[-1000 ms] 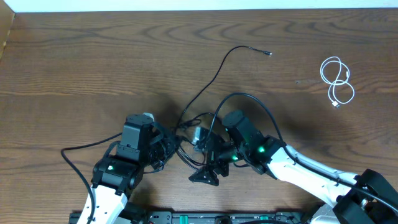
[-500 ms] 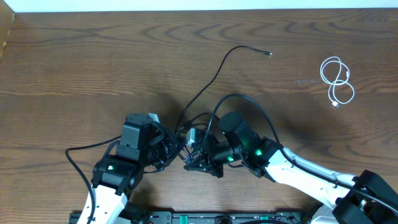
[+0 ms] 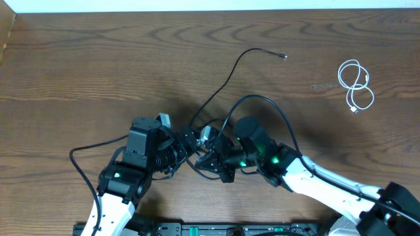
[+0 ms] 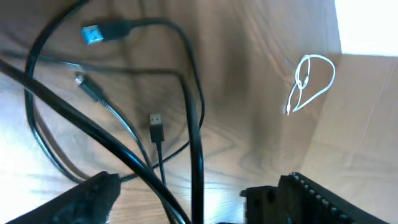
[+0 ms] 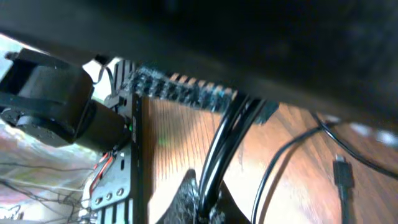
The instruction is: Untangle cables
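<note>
Left gripper [image 3: 185, 144], fingers spread wide, straddles the black cables [image 3: 222, 88], which lie tangled near the middle of the table [image 3: 98, 59]. One strand trails toward the far edge. Just beside it, the right gripper [image 3: 207, 159] is pressed together, pinching the black cables at the tangle. The white cable [image 3: 355, 84] lies looped, well apart, far right.

Dark wood-grain table [image 3: 98, 59], pale strip [image 3: 197, 5], perhaps wall, behind

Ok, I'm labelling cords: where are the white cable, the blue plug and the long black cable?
white cable [image 3: 357, 86]: overhead view, where its loops cross.
blue plug [image 4: 93, 34]: left wrist view, on its blue tip.
black cable [image 3: 283, 57]: overhead view, on its loose far end.
</note>
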You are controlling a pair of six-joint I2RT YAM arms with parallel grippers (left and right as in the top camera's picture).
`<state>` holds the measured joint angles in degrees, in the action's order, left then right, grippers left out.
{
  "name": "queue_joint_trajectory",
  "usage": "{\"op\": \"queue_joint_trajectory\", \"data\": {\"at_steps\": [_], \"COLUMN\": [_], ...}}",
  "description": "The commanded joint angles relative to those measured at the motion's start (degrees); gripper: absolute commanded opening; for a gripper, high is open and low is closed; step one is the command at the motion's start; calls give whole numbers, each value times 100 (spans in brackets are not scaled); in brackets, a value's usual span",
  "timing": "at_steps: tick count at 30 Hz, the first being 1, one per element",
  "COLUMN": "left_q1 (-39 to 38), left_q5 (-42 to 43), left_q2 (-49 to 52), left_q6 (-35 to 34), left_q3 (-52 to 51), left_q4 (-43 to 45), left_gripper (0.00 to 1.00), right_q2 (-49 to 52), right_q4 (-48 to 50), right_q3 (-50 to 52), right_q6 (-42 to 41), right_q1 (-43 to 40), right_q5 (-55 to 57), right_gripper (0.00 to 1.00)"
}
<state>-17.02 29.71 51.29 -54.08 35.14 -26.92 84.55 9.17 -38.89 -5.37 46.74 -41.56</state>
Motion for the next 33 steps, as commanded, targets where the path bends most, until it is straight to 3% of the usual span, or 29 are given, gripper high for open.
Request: {"op": "queue_joint_trajectory", "data": {"at_steps": [1,7,14,25,33], "left_q1": [-2,236,890,1047,1047], "left_q5": [72,175,1126,1117,944], "left_q2": [-96,-278,-621,-643,-643], "left_q6": [608,608,608,1211,1211], "left_q3": [133,133,133,131,131], "left_q4": [59,142,369,94,4], "left_gripper": [88,89,89,89,90], "right_q2": [-422,-1189,-2103,-2444,-2437], "right_q4": [-87,-188,-960,-1292,-2444], "right_q3": [-44,-44,-44,-44,-44], "right_q6": [-153,-282,-313,-1307,-1307], "right_q1": [-81,-433,-1215,-2688,-3571], "right_q5": [120,442,1172,2092,4376], "right_gripper": [1,1,1,1,1]}}
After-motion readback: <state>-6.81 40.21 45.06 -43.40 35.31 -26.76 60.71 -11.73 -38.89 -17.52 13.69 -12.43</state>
